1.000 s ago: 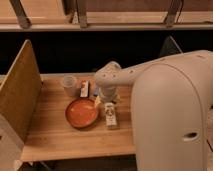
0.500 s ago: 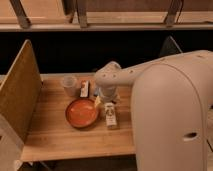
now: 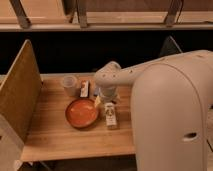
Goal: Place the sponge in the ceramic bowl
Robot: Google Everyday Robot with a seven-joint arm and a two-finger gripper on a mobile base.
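Note:
The ceramic bowl [image 3: 82,112], orange-red inside with a dark rim, sits on the wooden table [image 3: 55,140] near its middle. My gripper [image 3: 106,96] hangs from the pale arm just beyond the bowl's right rim, low over the table. A small yellow fingertip peeks out at the gripper's lower left, close to the bowl's rim. The sponge is hidden by the gripper, and I cannot tell whether it is held.
A translucent cup [image 3: 69,85] and a small white-and-red box [image 3: 85,88] stand behind the bowl. A small bottle with a white label [image 3: 110,115] lies right of the bowl. A tall wooden panel [image 3: 19,95] walls the table's left side. My arm's bulky body [image 3: 170,115] fills the right.

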